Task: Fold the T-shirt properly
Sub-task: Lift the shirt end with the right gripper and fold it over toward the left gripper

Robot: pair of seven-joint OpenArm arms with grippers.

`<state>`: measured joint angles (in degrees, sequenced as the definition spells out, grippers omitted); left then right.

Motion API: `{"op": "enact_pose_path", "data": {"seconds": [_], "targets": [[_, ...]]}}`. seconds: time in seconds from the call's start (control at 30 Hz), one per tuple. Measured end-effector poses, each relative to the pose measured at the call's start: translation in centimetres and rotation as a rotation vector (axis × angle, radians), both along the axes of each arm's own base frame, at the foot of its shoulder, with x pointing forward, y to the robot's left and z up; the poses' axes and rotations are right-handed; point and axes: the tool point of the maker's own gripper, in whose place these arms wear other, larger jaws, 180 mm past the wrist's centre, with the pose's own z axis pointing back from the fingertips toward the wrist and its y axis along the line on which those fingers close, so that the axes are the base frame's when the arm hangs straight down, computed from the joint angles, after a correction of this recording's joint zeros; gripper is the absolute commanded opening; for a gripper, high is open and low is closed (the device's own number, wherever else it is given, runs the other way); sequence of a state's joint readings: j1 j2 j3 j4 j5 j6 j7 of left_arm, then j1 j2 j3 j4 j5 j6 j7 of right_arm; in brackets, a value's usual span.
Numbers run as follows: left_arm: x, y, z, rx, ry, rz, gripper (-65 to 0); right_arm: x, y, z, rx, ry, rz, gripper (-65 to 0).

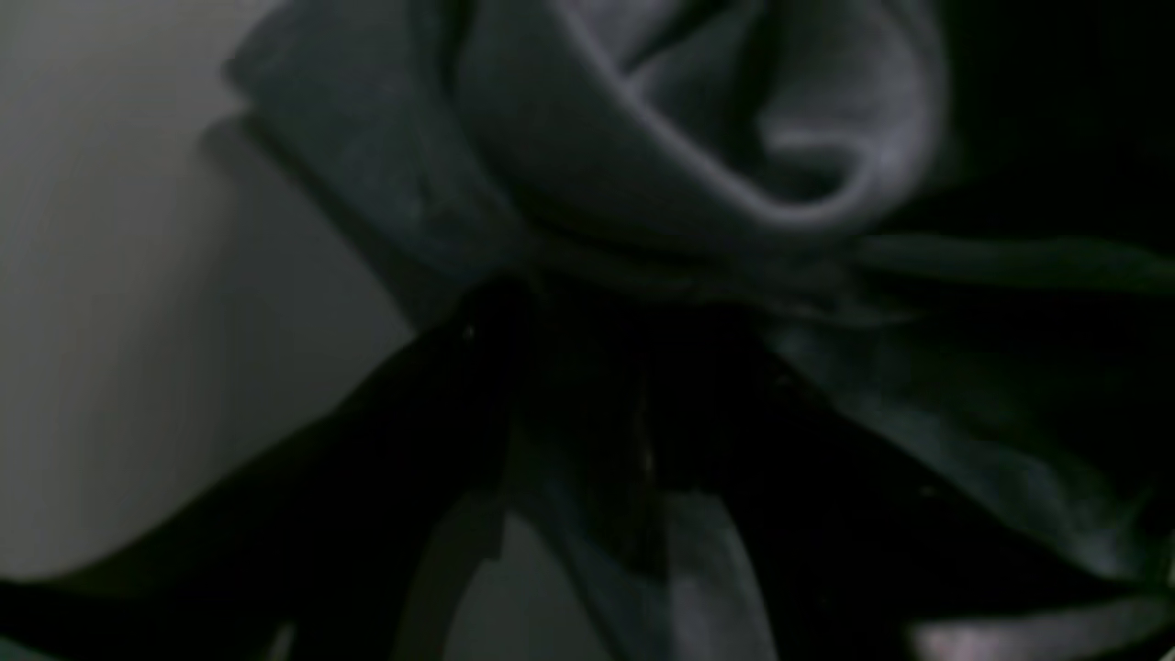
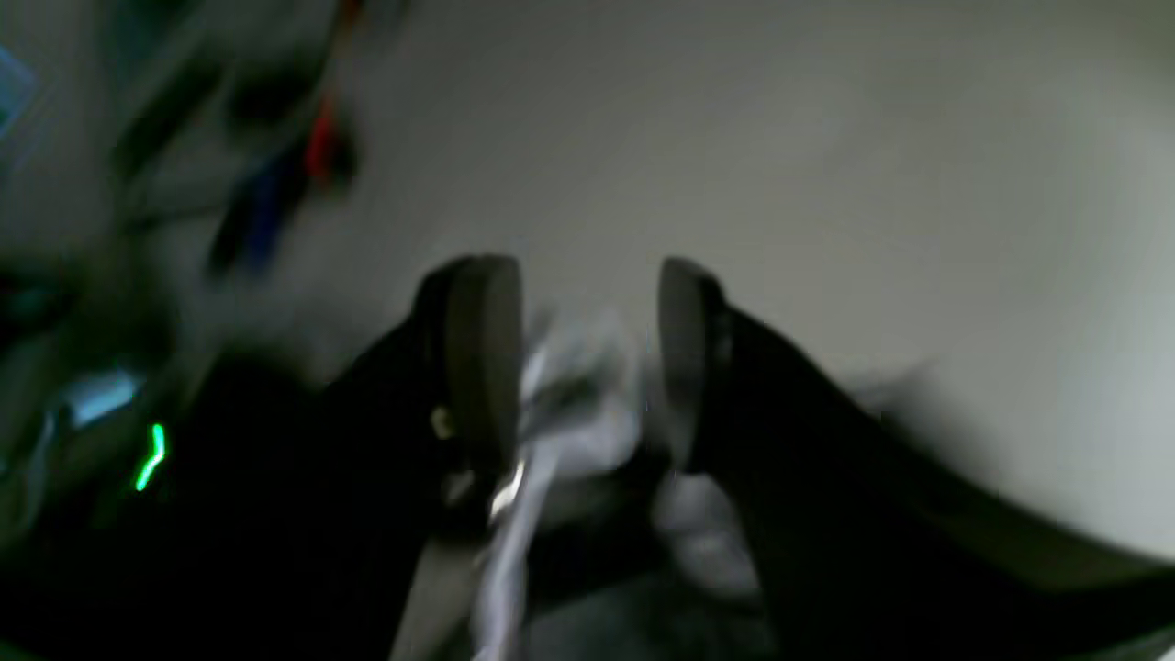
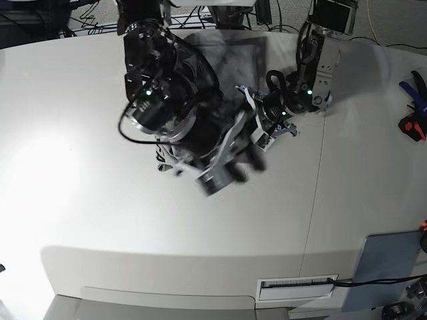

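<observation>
Smooth white table [image 3: 80, 200]; soft grey T-shirt [image 1: 643, 138] bunched; right claw [image 2: 587, 367] parted, left claw's state unclear.

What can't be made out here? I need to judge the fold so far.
- Base view: the arms cover most of the T-shirt; its fold state is hidden.
- Left wrist view: dark and blurred; whether the left fingers grip the bunched cloth is unclear.
- Right wrist view: motion blur; the right gripper stands open, background clutter unreadable.

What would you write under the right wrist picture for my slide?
The right hand hangs open over the white table, nothing between its two dark fingers.
</observation>
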<state>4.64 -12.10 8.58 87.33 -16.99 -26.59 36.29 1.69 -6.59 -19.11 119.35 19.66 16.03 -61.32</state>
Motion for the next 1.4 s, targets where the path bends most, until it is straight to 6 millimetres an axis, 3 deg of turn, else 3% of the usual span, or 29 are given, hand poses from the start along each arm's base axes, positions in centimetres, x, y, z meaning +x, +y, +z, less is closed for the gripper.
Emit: {"op": "enact_pose_path", "data": {"seconds": [0.13, 0.33, 0.5, 0.67, 0.8, 0.97, 1.3, 1.4], "targets": [[0.0, 0.1, 0.0, 0.003, 0.000, 0.000, -42.0, 0.7, -5.8, -3.3, -0.147, 0.083, -0.179, -40.3], [0.0, 0.1, 0.0, 0.000, 0.000, 0.000, -42.0, 0.1, -8.7, -5.1, -0.225, 0.110, -0.197, -40.2], [0.0, 0.0, 0.0, 0.000, 0.000, -0.001, -42.0, -0.2, -12.9, -7.3, -0.362, 0.151, -0.308, -40.2], [0.3, 1.6, 0.7, 0.022, 0.006, 0.033, -42.0, 0.1, -14.3, -7.5, -0.370, 0.155, -0.336, -40.3], [1.9, 4.5, 3.0, -0.006, -0.020, 0.132, -42.0, 0.1, -14.5, -7.4, -0.369, 0.153, -0.343, -40.3], [2.4, 5.1, 6.6, -0.120, -0.070, 0.123, -42.0, 0.3, -13.9, -7.5, -0.331, 0.153, -0.327, -40.2], [3.1, 8.6, 7.3, -0.127, -0.084, 0.224, -42.0, -0.8, -11.2, -10.7, -0.287, 0.247, -0.198, -40.7], [3.3, 9.9, 7.4, -0.118, -0.087, 0.258, -42.0, -1.3, -10.0, -11.4, -0.297, 0.265, -0.158, -52.1]]}}
